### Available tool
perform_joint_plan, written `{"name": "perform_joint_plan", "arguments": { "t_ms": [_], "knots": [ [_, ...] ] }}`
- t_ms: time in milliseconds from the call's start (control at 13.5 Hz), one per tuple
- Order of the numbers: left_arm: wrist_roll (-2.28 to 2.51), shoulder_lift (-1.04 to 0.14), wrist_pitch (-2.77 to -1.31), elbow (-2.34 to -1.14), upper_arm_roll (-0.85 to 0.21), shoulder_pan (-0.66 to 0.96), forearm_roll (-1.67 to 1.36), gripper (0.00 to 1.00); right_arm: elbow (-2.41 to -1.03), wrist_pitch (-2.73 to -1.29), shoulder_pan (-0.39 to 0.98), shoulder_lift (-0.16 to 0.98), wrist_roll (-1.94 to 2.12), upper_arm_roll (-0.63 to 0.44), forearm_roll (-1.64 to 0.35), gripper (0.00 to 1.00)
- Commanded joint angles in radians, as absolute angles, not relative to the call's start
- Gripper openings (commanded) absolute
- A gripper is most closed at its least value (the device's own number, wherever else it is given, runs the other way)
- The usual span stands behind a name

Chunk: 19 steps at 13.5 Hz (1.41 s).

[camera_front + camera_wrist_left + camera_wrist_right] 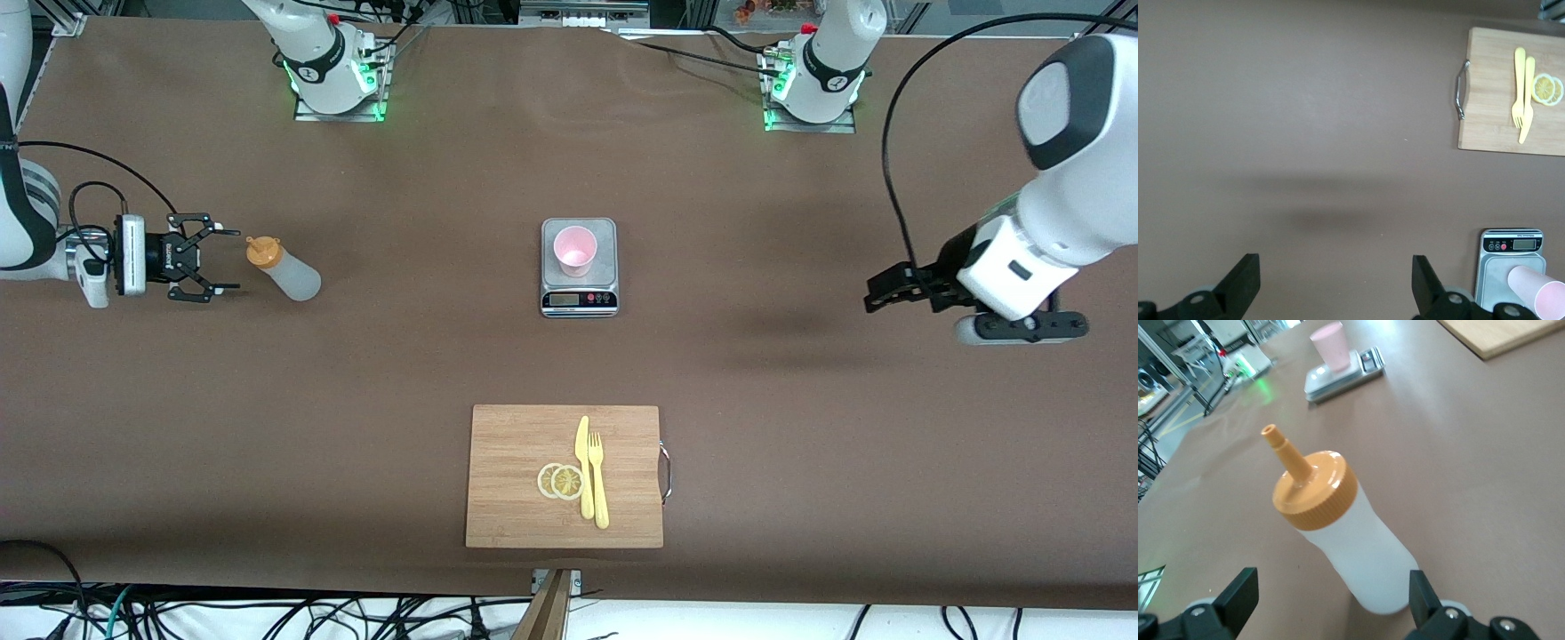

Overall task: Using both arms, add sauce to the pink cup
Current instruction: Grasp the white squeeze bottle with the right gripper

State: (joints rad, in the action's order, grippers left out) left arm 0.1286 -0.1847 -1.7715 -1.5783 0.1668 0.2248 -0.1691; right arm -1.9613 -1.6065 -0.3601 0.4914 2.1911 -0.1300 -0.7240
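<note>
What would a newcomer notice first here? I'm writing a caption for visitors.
The pink cup standing on a small scale mid-table. Toward the right arm's end, the sauce bottle stands with the open right hand beside it, while the open left hand moves over bare table.

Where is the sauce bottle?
In the front view, the bottle stands on the table toward the right arm's end, just in front of the open right pincer.
</note>
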Motion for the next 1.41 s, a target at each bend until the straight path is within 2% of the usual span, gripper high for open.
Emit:
{"name": "perform_joint_plan", "arguments": {
  "t_ms": [0, 742, 1113, 1187, 1261, 1335],
  "knots": [
    [0.103, -0.144, -1.736, -1.578, 0.153, 0.154, -0.152, 1.0, -1.976, -1.588, -0.373, 0.515, 2.259, -0.124, -0.813, 1.0],
    [0.12, -0.11, -1.637, -1.588, 0.153, 0.084, -0.149, 1.0, -1.977, -1.588, -0.37, 0.601, 2.43, -0.074, -0.911, 1.0],
    [0.17, -0.104, -1.628, -1.588, 0.104, 0.084, -0.074, 1.0, -2.008, -1.578, -0.37, 0.609, 2.471, -0.071, -0.911, 0.98],
    [0.17, -0.104, -1.628, -1.588, 0.088, 0.084, -0.055, 1.0, -2.008, -1.577, -0.37, 0.609, 2.471, -0.071, -0.911, 0.86],
    [0.169, -0.104, -1.628, -1.586, 0.084, 0.084, -0.052, 1.0, -2.008, -1.577, -0.37, 0.609, 2.473, -0.071, -0.911, 0.61],
    [0.169, -0.104, -1.628, -1.586, 0.084, 0.084, -0.052, 1.0, -2.006, -1.578, -0.37, 0.609, 2.471, -0.071, -0.911, 0.44]
  ]
}}
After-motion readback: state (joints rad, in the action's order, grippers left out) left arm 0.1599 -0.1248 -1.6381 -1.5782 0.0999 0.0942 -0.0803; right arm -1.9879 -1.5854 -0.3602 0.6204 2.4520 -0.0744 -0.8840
